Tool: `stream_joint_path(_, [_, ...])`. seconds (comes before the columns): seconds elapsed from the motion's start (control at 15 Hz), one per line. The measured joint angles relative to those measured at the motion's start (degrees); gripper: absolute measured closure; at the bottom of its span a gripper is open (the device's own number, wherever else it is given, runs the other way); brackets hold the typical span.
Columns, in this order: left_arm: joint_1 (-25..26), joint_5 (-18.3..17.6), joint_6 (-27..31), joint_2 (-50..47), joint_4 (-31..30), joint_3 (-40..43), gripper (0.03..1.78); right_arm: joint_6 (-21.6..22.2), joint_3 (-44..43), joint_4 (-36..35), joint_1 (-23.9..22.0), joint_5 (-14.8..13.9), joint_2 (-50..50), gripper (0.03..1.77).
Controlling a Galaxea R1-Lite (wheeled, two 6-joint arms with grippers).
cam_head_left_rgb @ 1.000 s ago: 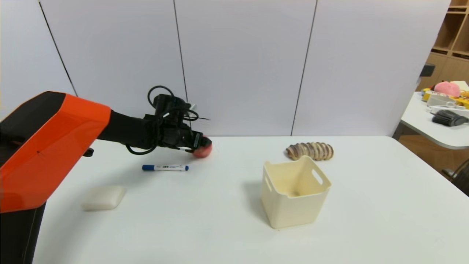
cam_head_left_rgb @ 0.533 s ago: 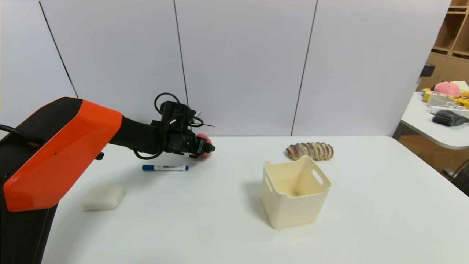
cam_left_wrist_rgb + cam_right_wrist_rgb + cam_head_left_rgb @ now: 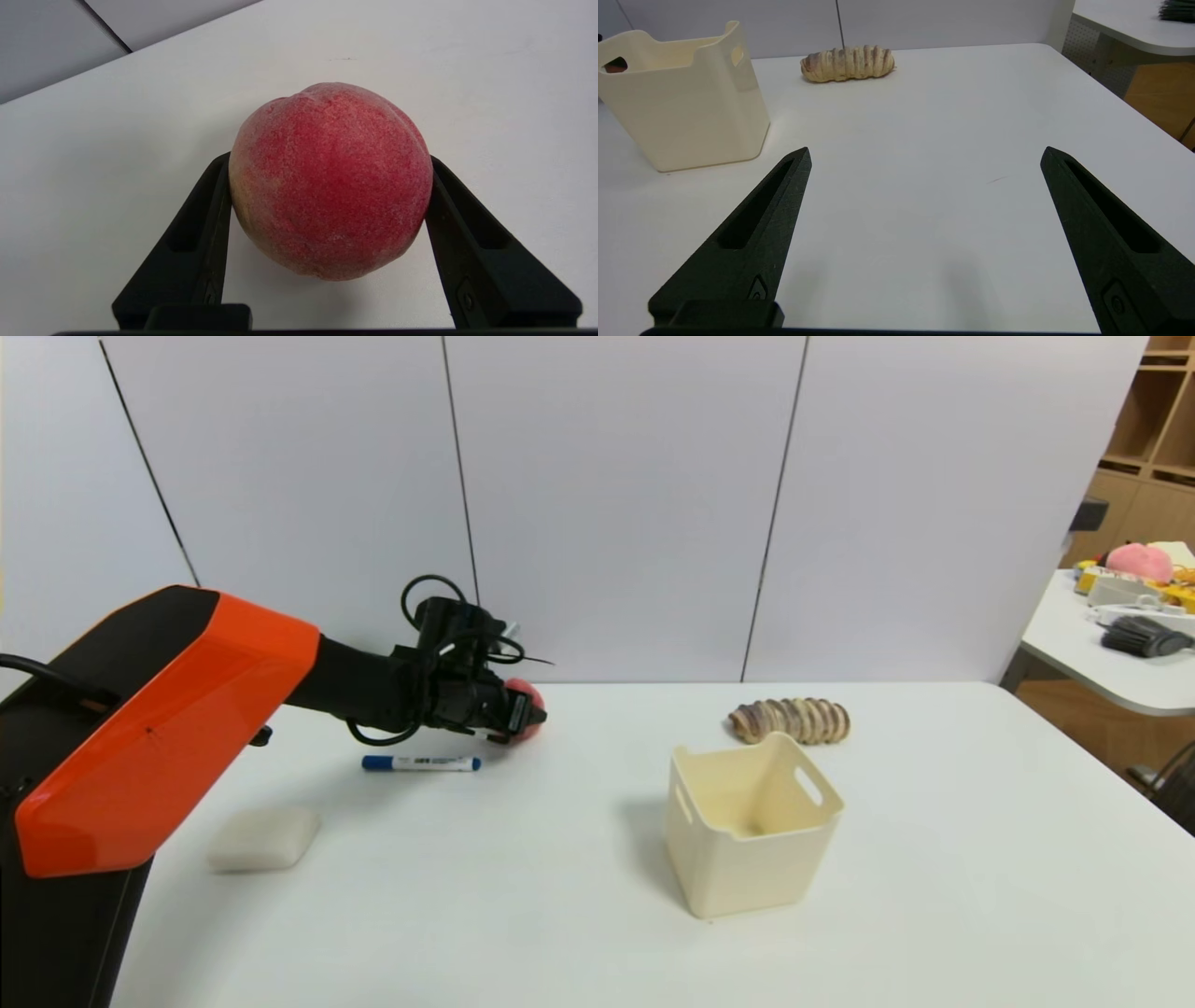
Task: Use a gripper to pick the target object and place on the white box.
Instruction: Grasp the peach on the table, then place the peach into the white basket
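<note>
The target object, a red-pink peach point(image 3: 527, 691) point(image 3: 329, 182), sits at the back left of the white table. My left gripper point(image 3: 523, 714) point(image 3: 329, 158) reaches to it from the left and is shut on it, a black finger point(image 3: 212, 224) pressed against each side. A shadow lies under the peach; whether it still touches the table I cannot tell. The white box point(image 3: 752, 840) point(image 3: 686, 116), a cream bin with handle cutouts, stands upright right of the table's middle, well apart from the peach. My right gripper point(image 3: 927, 151) hovers open over bare table right of the box and does not show in the head view.
A blue marker point(image 3: 422, 763) lies just in front of the left gripper. A flat cream pad point(image 3: 263, 838) lies at the front left. A striped brown loaf-shaped thing point(image 3: 790, 721) point(image 3: 847, 63) lies behind the box. Another table point(image 3: 1111, 644) with clutter stands off to the right.
My left gripper has come down and forward around the peach, and its fingers have closed on its sides. The box and the other things have not moved.
</note>
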Motion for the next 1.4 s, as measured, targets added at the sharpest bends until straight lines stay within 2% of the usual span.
stream_joint_path(0.4, [-0.6, -0.1, 0.4, -2.8, 0.5, 1.1, 0.62, 0.0, 0.0, 0.0, 0.0, 0.0, 0.0, 0.10])
stream_joint_path(0.8, [-3.1, -0.3, 3.3, -16.0, 4.4, 6.2, 0.62, 0.0, 0.0, 0.0, 0.0, 0.0, 0.0, 0.10])
stream_joint_path(1.13, [-12.6, -0.2, 3.8, -25.4, 8.2, 7.0, 0.63, 0.0, 0.0, 0.0, 0.0, 0.0, 0.0, 0.10])
stream_joint_path(1.4, [-22.6, -0.1, 3.9, -27.6, 9.3, 6.5, 0.63, 0.0, 0.0, 0.0, 0.0, 0.0, 0.0, 0.10])
